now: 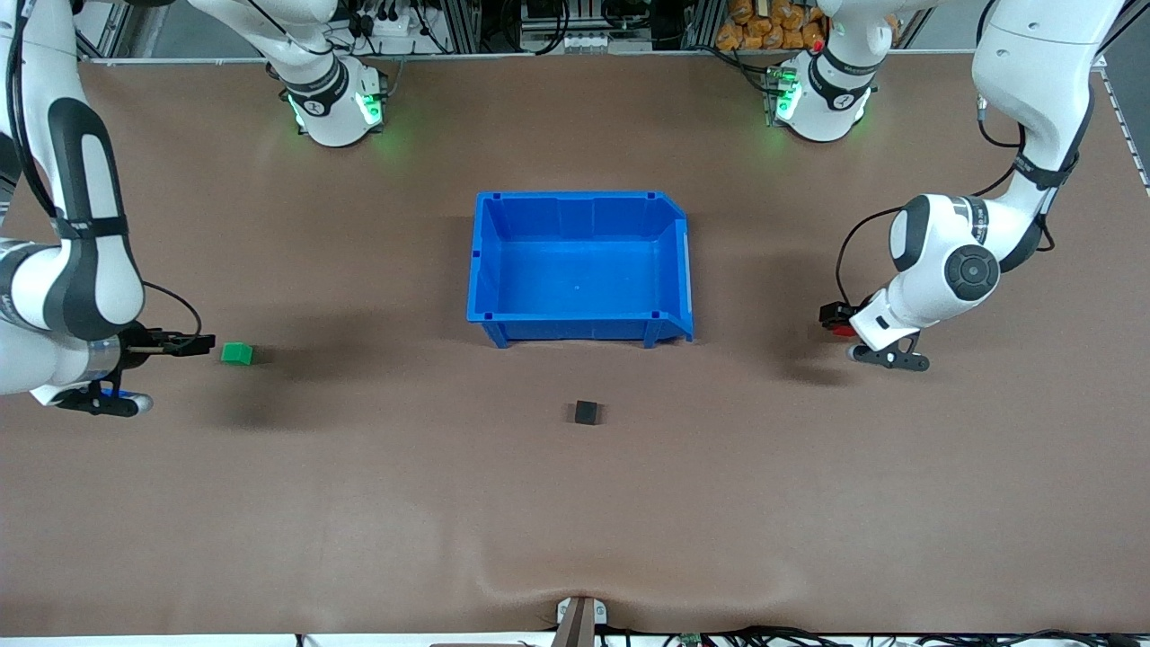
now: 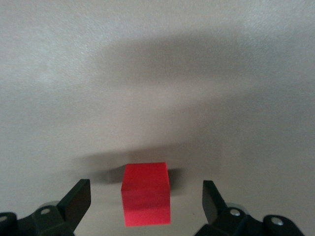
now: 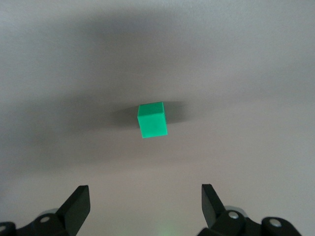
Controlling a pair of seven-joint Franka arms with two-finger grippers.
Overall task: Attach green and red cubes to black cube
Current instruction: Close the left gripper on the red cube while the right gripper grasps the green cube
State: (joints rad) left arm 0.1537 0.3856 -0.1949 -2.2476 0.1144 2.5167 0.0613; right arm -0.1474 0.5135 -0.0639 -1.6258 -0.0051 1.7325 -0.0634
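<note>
Left wrist view: my left gripper (image 2: 142, 206) has its fingers (image 2: 78, 199) spread wide, with the red cube (image 2: 146, 200) sitting on the tabletop (image 2: 197, 73) between them, touched by neither. Nothing gripped yet; my guess is the wide spread is there to give clearance on both faces before closing.

Right wrist view: my right gripper (image 3: 142, 209) is just as wide open and empty. The green cube (image 3: 152, 119) lies ahead of the fingertips (image 3: 78, 201), apart from them, so this arm needs more approach.

Front view: red cube (image 1: 842, 330) mostly hidden under my left wrist at the left arm's end; green cube (image 1: 237, 353) near the right arm's end, just off the right gripper (image 1: 184, 343). Black cube (image 1: 587, 412) sits alone mid-tabletop, nearer the camera than the blue bin (image 1: 580, 316). Both coloured cubes lie well apart from it; no attaching done.
</note>
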